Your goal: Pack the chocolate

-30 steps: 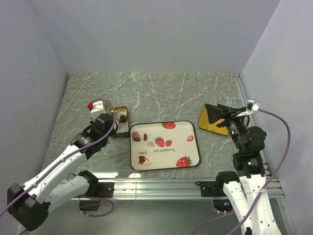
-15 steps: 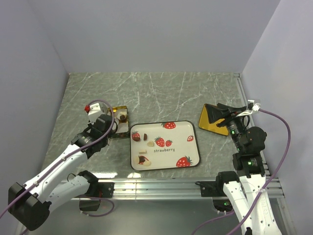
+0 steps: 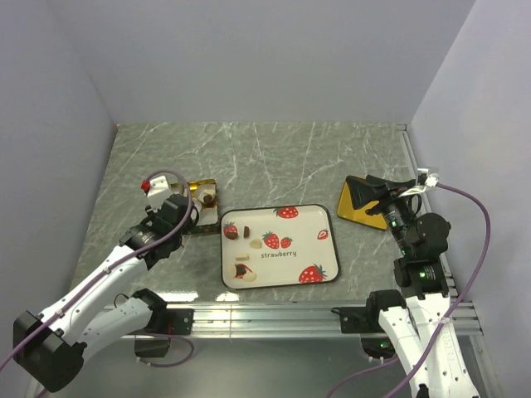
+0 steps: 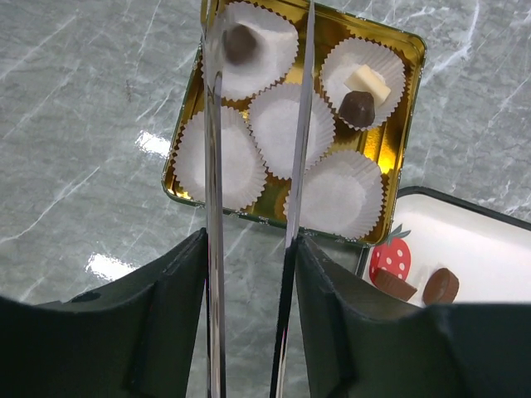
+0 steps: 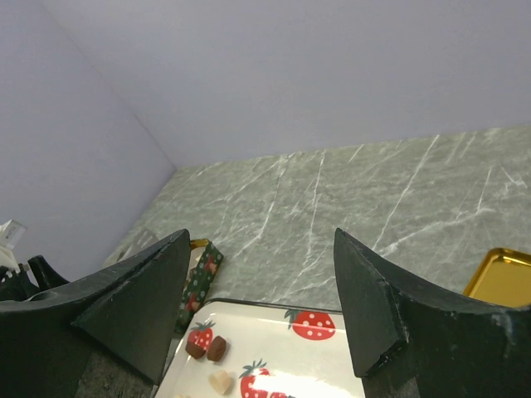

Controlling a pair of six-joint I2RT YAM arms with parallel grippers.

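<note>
We see the left gripper (image 4: 257, 21) poised over the gold tin (image 4: 397, 145), its thin fingers (image 4: 212, 166) standing apart. One dark chocolate (image 4: 241, 43) sits in the far-left paper cup (image 4: 278, 33). It lies between the two fingers near their tips, closer to the left one, and we cannot tell whether it touches that finger. In the neighbouring cup, outside the jaws to the right, lie a cream-white piece (image 4: 367, 81) and another dark piece (image 4: 357, 106).

More chocolate (image 3: 243, 257) lies on the left part of the strawberry tray (image 3: 303, 224), which sits just beside the tin on the grey marble table (image 3: 274, 157). The right gripper (image 5: 261, 234) is at the table's right side, well apart from the tin, with its jaws spread wide. A gold lid (image 3: 361, 207) lies near it.
</note>
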